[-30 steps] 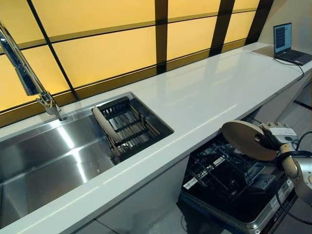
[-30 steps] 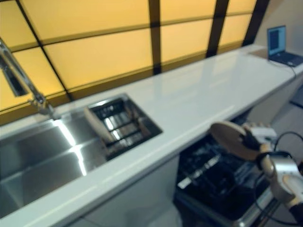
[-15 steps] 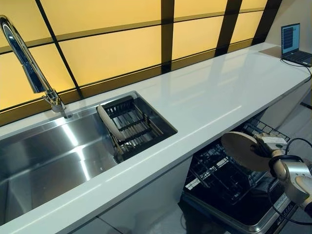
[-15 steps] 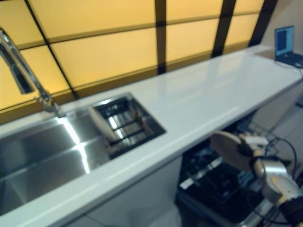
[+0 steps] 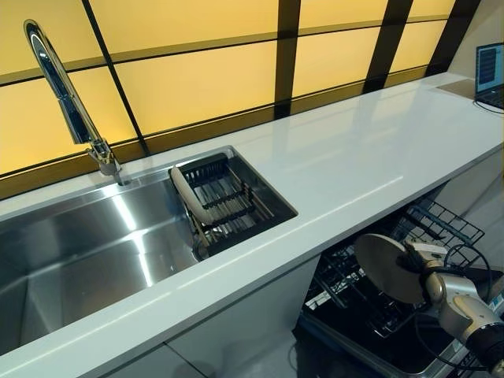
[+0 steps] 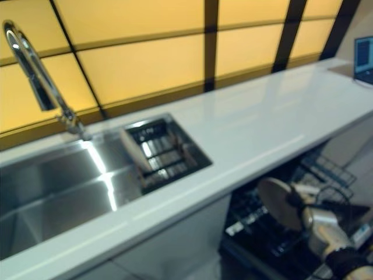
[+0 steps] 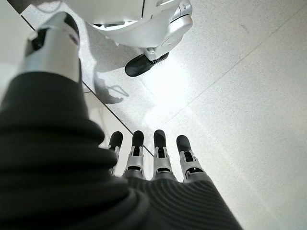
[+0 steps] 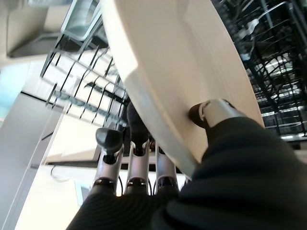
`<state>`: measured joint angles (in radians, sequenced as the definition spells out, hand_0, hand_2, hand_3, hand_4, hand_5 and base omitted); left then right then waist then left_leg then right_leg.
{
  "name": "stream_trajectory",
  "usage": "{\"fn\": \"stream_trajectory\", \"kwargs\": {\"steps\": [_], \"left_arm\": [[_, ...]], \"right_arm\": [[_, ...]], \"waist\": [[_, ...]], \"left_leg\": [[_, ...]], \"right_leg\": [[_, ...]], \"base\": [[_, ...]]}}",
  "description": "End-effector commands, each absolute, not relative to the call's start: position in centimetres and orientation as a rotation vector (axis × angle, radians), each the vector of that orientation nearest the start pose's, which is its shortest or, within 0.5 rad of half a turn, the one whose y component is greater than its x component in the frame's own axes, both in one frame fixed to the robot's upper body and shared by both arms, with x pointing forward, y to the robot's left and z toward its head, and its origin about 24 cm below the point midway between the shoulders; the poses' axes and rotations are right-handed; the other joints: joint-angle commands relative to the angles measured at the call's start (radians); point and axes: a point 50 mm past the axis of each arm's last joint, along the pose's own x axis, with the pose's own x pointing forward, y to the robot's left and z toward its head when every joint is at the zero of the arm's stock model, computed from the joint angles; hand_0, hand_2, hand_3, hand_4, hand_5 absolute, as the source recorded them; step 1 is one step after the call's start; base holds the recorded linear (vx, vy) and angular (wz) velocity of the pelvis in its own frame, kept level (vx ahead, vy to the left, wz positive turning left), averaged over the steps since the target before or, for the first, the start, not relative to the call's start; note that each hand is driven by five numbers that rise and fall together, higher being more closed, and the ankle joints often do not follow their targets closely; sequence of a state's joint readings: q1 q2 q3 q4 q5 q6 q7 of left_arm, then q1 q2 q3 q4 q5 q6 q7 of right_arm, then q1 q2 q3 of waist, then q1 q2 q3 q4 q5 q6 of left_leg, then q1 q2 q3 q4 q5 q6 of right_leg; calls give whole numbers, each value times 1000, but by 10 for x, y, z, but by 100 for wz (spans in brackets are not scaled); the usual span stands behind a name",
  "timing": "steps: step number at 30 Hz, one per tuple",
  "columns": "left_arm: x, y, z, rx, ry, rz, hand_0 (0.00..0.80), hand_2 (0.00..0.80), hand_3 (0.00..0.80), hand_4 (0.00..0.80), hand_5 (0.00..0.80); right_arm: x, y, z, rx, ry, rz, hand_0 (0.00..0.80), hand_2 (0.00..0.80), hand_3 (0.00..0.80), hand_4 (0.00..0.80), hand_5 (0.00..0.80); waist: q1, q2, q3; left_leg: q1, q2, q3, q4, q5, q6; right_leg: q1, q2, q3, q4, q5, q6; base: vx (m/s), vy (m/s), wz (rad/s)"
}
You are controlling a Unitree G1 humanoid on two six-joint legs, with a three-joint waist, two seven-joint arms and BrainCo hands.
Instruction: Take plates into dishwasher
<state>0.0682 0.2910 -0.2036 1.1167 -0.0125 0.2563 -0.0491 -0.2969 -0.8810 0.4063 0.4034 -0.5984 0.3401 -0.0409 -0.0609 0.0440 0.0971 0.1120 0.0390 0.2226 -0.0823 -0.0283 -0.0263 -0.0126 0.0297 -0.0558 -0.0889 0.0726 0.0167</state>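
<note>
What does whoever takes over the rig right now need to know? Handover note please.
Right hand: shut on a beige plate, held on edge above the open dishwasher's lower rack.
Left hand: open, idle, hanging over the floor.
Second plate stands in the drying rack in the sink.
Done: nothing racked that I can see.
Left: slot the held plate, then fetch the sink one.

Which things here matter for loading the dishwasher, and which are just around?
Job: round beige plate pinched by right hand; open dishwasher's black wire rack; second beige plate in sink rack.
Around: chrome tap, laptop, idle left hand.
</note>
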Motion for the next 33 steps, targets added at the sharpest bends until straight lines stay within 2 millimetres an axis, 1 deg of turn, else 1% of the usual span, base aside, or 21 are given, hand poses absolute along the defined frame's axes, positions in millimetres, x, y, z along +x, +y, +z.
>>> {"fn": "stream_trajectory", "kwargs": {"steps": [1,4,12,21,33], "left_arm": [[60,271,-156,408,1488,33,0,0,0,0,0],[61,271,-155,414,1488,29,0,0,0,0,0],[59,270,-156,409,1490,18,0,0,0,0,0],[62,269,-156,409,1479,9,0,0,0,0,0],[66,265,-156,402,1465,-5,0,0,0,0,0]], "right_arm": [[305,-315,76,-1662,412,-141,800,800,800,800,800],[304,-315,68,-1664,444,-131,800,800,800,800,800],[304,-315,56,-1652,515,-128,800,800,800,800,800],[303,-317,42,-1617,575,-125,800,800,800,800,800],[306,-318,40,-1607,606,-128,800,800,800,800,800]], "waist": [[21,-64,-41],[26,-59,-39],[37,-42,-37],[54,-23,-31],[60,-2,-25]], "left_leg": [[-7,-21,-20,-5,-16,-6],[-10,-22,-23,-5,-14,-8],[-20,-25,-33,-5,-8,-10],[-30,-31,-45,-5,-4,-11],[-39,-39,-53,-5,0,-12]], "right_leg": [[24,-107,-38,2,16,141],[24,-110,-44,2,16,141],[21,-116,-56,2,16,140],[18,-127,-74,2,16,140],[9,-135,-77,2,19,140]], "base": [[1,-2,7],[4,-3,4],[0,2,2],[-6,5,3],[-7,5,3]]}}
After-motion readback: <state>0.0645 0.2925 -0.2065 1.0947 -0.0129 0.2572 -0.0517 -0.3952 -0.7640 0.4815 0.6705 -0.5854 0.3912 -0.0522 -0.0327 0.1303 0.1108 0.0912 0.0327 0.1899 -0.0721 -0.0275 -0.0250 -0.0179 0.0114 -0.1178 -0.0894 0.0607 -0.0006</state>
